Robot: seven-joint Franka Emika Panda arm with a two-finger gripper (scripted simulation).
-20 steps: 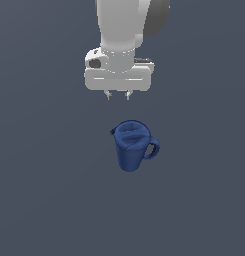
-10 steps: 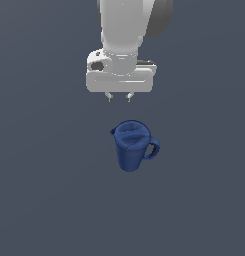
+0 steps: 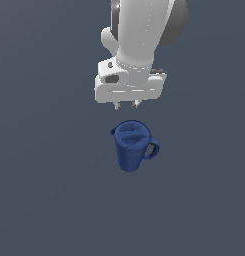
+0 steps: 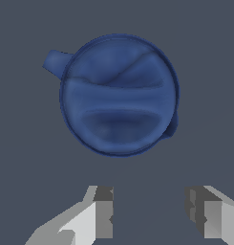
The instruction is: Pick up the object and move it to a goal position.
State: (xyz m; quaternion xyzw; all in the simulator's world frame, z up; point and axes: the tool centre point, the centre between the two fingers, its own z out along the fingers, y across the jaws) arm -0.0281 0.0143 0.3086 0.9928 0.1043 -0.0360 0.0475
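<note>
The object, a dark blue tapered pitcher (image 3: 132, 146) with a lid, stands upright on the grey floor, its loop handle pointing to the exterior view's right. In the wrist view I look down on the lid of the pitcher (image 4: 119, 94), with its handle and spout sticking out at opposite sides. My gripper (image 3: 126, 105) hangs just above and behind the pitcher's rim without touching it. In the wrist view the gripper (image 4: 150, 215) is open, its two fingers spread with nothing between them and the pitcher lying beyond the fingertips (image 4: 103, 210).
The plain dark grey floor (image 3: 44, 200) stretches around the pitcher in every direction. The white arm (image 3: 141, 35) rises above the gripper.
The gripper has come down toward the pitcher and shifted slightly to the exterior view's right. The pitcher has not moved.
</note>
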